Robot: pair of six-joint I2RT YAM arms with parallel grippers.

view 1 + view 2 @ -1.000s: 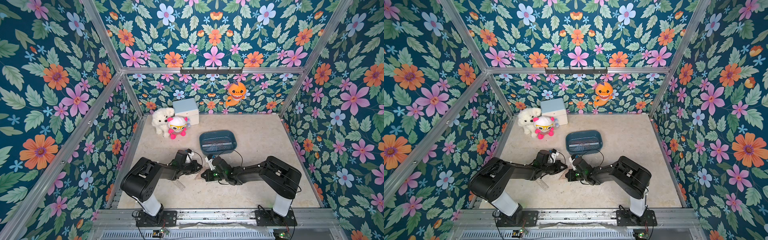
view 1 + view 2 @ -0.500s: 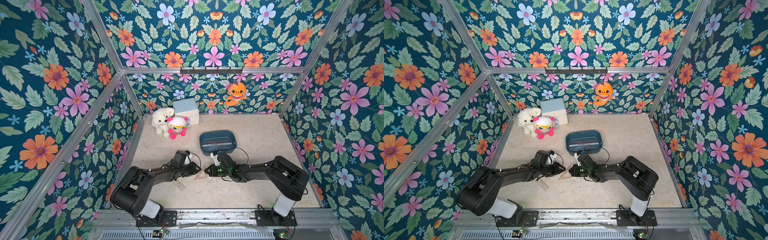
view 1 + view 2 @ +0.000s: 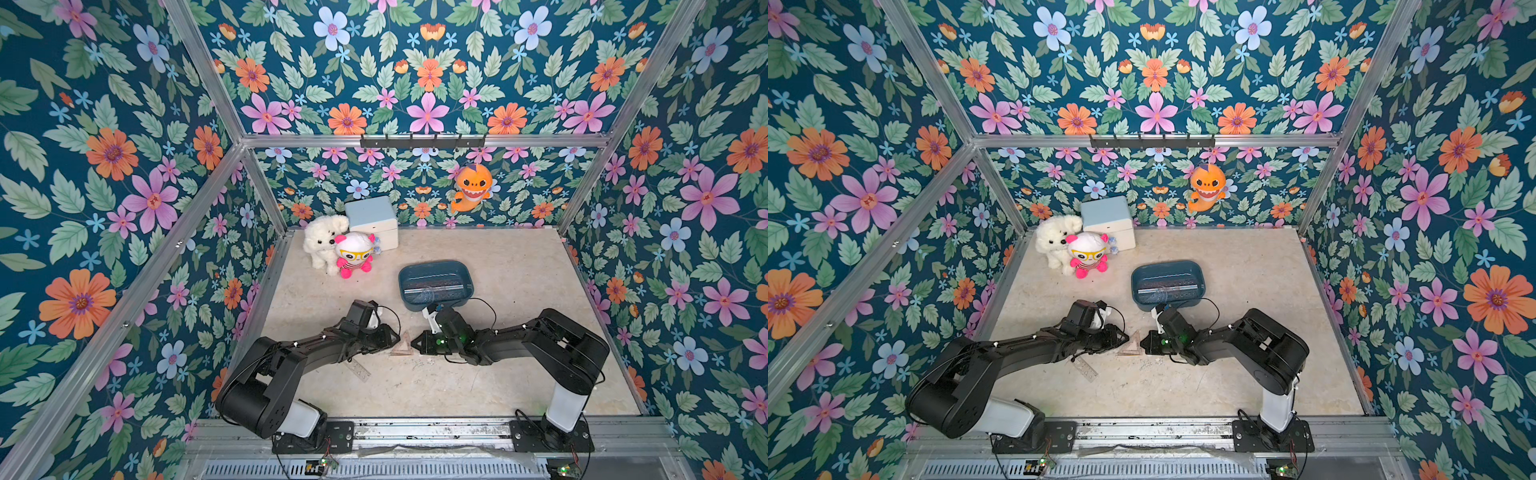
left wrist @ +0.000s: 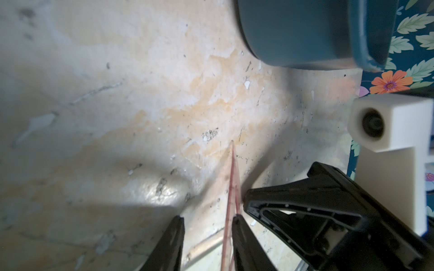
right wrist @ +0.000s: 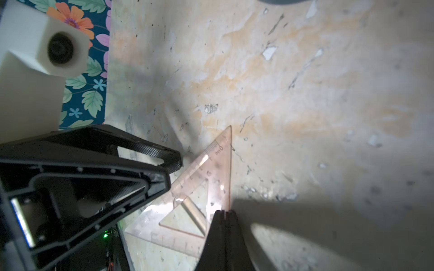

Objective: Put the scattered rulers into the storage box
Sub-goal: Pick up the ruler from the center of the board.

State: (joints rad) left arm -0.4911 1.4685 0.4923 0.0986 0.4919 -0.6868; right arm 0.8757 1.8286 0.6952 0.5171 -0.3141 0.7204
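A pinkish triangle ruler [image 3: 401, 345] [image 3: 1133, 345] hangs low over the table between my two grippers. My right gripper [image 5: 224, 212] [image 3: 415, 344] is shut on one edge of this triangle [image 5: 206, 183]. My left gripper [image 4: 207, 234] [image 3: 394, 337] stands open, and the triangle [image 4: 233, 185], seen edge-on, lies against the inner side of one of its fingers [image 4: 242, 241]. A clear straight ruler [image 3: 359, 370] [image 3: 1086, 369] lies flat under the left arm. Behind the grippers sits the dark teal storage box [image 3: 434, 265] [image 3: 1168, 265] [image 4: 305, 35], with several clear rulers [image 3: 432, 289] in it.
A white plush dog [image 3: 322, 241], a pink doll [image 3: 354, 253] and a pale blue cube box [image 3: 372, 216] stand at the back left. An orange shark toy [image 3: 471, 187] hangs on the back wall. Flowered walls close in three sides.
My left gripper's jaws have opened off the triangle ruler, while the right gripper has stayed shut on it. Both grippers have stayed near the table's middle.
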